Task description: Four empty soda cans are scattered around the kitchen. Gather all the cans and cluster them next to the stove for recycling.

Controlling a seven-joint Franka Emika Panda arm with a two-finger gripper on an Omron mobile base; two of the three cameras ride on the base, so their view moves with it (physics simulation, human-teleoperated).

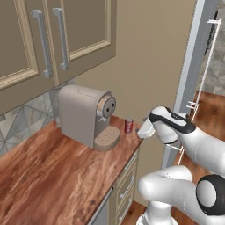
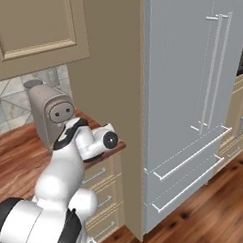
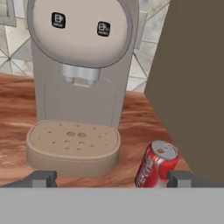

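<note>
One red soda can (image 1: 128,125) with a silver top stands upright on the wooden counter (image 1: 52,171), near its right end beside the coffee machine's drip tray. In the hand view the same can (image 3: 156,164) stands low and right, just inside the right fingertip (image 3: 181,178). My gripper (image 3: 111,179) is open, with its fingertips spread wide and nothing held. From the left base view the gripper (image 1: 139,131) hovers just right of the can, at counter height. The stove is out of view.
A beige coffee machine (image 1: 85,114) stands left of the can, close to it. A tall tan side panel (image 3: 192,87) rises right behind the can. Wall cabinets (image 1: 52,39) hang above the counter. A grey fridge (image 2: 192,90) stands beyond the panel, and drawers (image 1: 127,180) lie below.
</note>
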